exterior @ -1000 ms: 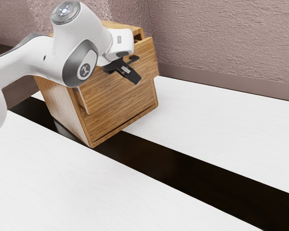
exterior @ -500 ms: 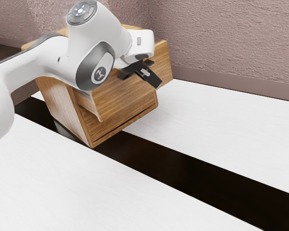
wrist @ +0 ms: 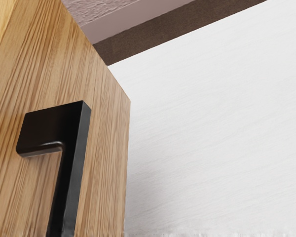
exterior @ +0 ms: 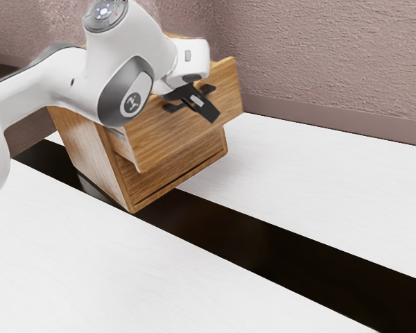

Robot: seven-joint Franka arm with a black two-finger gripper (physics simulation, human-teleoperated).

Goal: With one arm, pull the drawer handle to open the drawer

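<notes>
1. Rough mauve wall (exterior: 319, 48) rises behind the gripper; a white table with dark stripes (exterior: 319, 180) lies below it.
2. White robot arm (exterior: 118, 62) ends in a black two-finger gripper (exterior: 187, 97), set against the front of the light wooden drawer (exterior: 166, 135).
3. That drawer juts partway out of its light wooden cabinet (exterior: 100, 156).
4. Black bar handle (exterior: 206, 109) sits right at the gripper; close beside the hand it runs along the drawer front (wrist: 71, 163).
5. I cannot tell whether the gripper is closed or what it holds.

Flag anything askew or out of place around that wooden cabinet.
The top drawer juts out past the cabinet front, partly open rather than flush. The cabinet itself stands turned at an angle to the table's dark stripe. Nothing looks spilled or damaged.
</notes>
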